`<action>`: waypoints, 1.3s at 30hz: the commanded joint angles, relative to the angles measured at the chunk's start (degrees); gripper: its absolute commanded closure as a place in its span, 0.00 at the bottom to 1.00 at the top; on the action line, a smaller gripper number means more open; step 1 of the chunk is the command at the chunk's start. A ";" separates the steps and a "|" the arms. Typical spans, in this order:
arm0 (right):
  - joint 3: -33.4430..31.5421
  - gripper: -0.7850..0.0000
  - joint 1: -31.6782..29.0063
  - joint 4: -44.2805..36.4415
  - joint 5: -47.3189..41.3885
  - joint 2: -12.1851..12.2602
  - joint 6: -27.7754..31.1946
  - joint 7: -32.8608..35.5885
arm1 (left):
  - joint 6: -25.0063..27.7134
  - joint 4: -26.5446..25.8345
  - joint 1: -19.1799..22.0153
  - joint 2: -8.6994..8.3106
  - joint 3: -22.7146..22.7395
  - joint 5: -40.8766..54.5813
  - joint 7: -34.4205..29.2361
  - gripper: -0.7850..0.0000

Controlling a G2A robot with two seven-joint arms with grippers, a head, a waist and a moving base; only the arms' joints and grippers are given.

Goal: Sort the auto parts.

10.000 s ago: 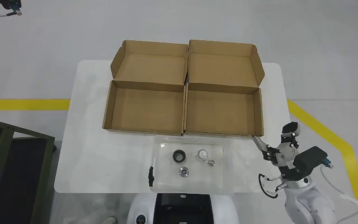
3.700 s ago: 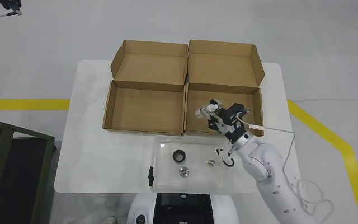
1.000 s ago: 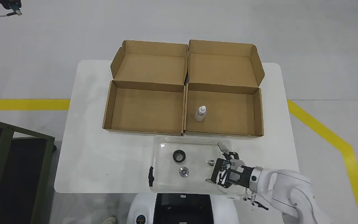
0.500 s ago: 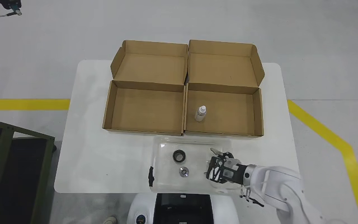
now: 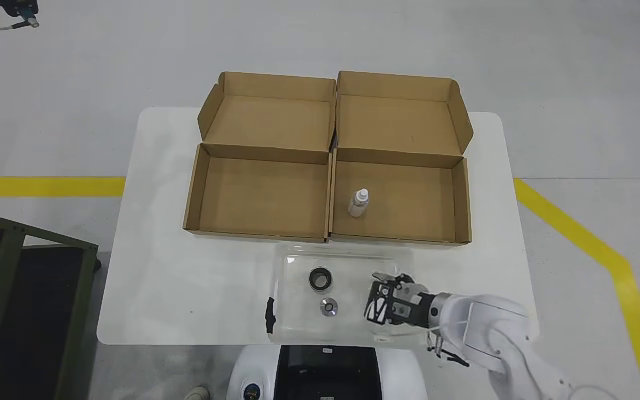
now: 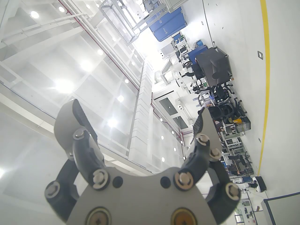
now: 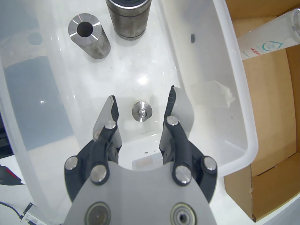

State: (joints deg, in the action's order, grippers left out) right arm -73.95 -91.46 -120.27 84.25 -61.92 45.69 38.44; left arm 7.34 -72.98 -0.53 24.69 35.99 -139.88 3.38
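Three metal parts are sitting in a clear plastic bin [image 7: 236,99] at the near edge of the desk [image 5: 170,250] — a small silvery fitting [image 7: 142,114] with a stud on top, a slotted steel sleeve [image 7: 89,39] with a round bore, and a taller dark bearing [image 7: 128,9] with ball tracks inside. The right pincer [image 7: 142,101] is hovering inside the bin, fingers apart on either side of the small fitting. A white bottle [image 5: 358,202] is resting in the right-hand cardboard box [image 5: 420,205] beyond. The left pincer [image 6: 139,108] is pointing toward the ceiling — fingers apart.
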 commanded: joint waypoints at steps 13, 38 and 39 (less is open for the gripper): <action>2.94 0.55 1.57 1.16 2.57 0.29 -1.05 1.70 | 0.00 0.00 0.00 0.00 0.00 0.00 0.00 0.00; 2.93 1.00 2.11 -0.95 -3.90 0.86 -2.36 -3.38 | 0.00 0.00 0.00 0.00 0.00 0.00 0.00 0.00; 2.69 1.00 2.05 -1.21 -4.83 0.88 -2.58 -4.07 | 0.00 0.00 0.00 0.00 0.00 0.00 0.00 0.00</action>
State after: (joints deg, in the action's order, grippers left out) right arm -71.01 -89.38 -121.20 80.42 -61.06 43.29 35.05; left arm 7.34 -72.98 -0.53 24.69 35.99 -139.88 3.38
